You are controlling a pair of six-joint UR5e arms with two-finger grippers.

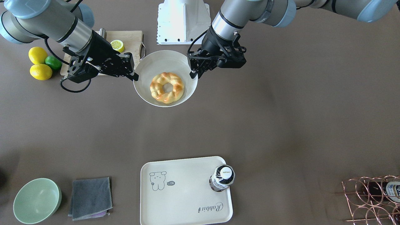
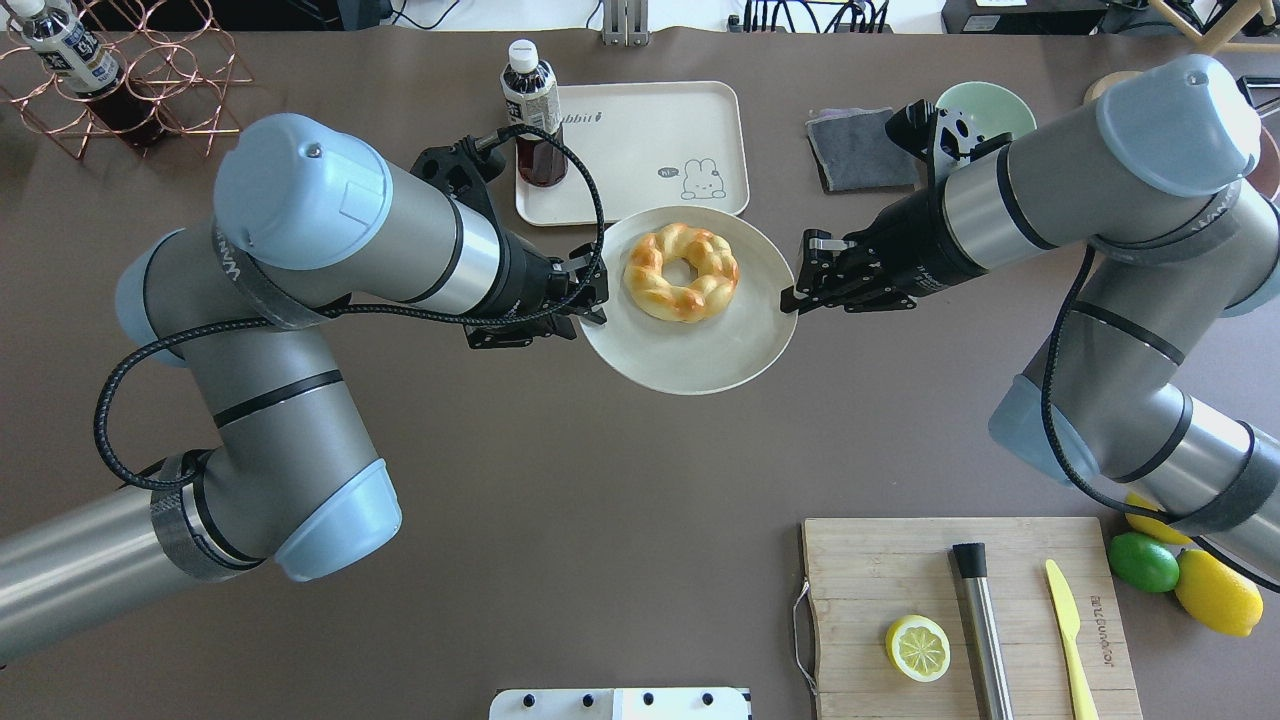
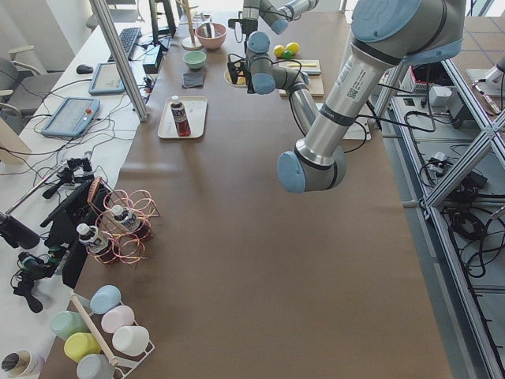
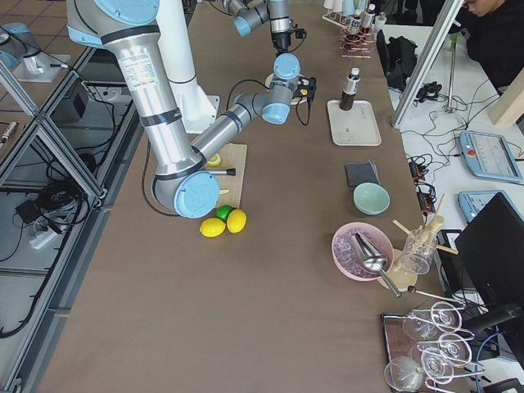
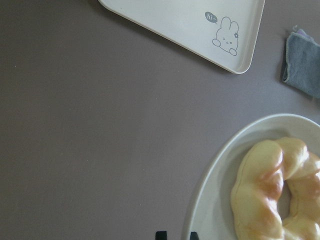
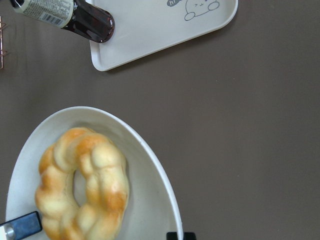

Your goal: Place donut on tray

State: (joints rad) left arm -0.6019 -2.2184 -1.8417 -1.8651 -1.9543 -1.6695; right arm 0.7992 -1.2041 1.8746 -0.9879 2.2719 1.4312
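The donut (image 1: 166,87), a golden-brown braided ring, lies in a white round bowl (image 1: 156,62) near the middle of the table. It also shows in the overhead view (image 2: 681,272) and in both wrist views (image 5: 280,195) (image 6: 85,185). My left gripper (image 2: 590,300) is opening at the bowl's left rim. My right gripper (image 2: 800,292) is shut on the opposite rim. The bowl (image 2: 700,350) overlaps the near edge of the cream tray (image 2: 640,150) in the overhead view. The tray (image 1: 187,203) carries a rabbit drawing and "Rabbit" script.
A dark drink bottle (image 1: 222,177) stands on one corner of the tray. A grey cloth (image 1: 90,197) and a green bowl (image 1: 37,200) lie beside the tray. A wooden cutting board (image 2: 960,620) with a lemon half (image 2: 918,647), lemons, a lime (image 1: 53,62) and a copper wire rack (image 1: 372,200) sit at the edges.
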